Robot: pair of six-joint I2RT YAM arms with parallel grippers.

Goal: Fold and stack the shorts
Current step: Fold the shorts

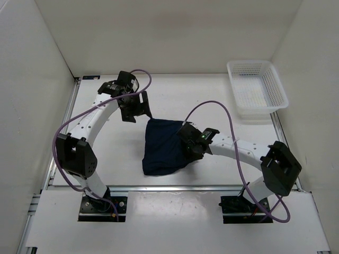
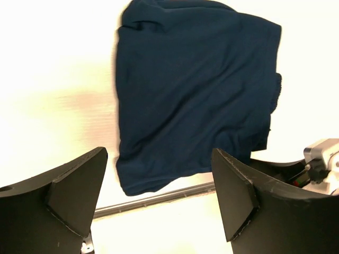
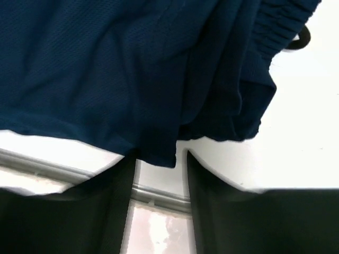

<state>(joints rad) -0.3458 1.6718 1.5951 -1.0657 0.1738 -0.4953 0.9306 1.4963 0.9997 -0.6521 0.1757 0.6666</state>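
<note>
The right gripper (image 1: 196, 146) is set at the right edge of the shorts (image 1: 161, 145). Its fingers are parted by a narrow gap, and a hem corner is seen just at their tips. The shorts are laid folded on the middle of the table (image 1: 106, 143). The left gripper (image 1: 135, 110) is held over their far left corner, fingers wide apart. A basket (image 1: 249, 63) is placed at the far right, well apart.
</note>
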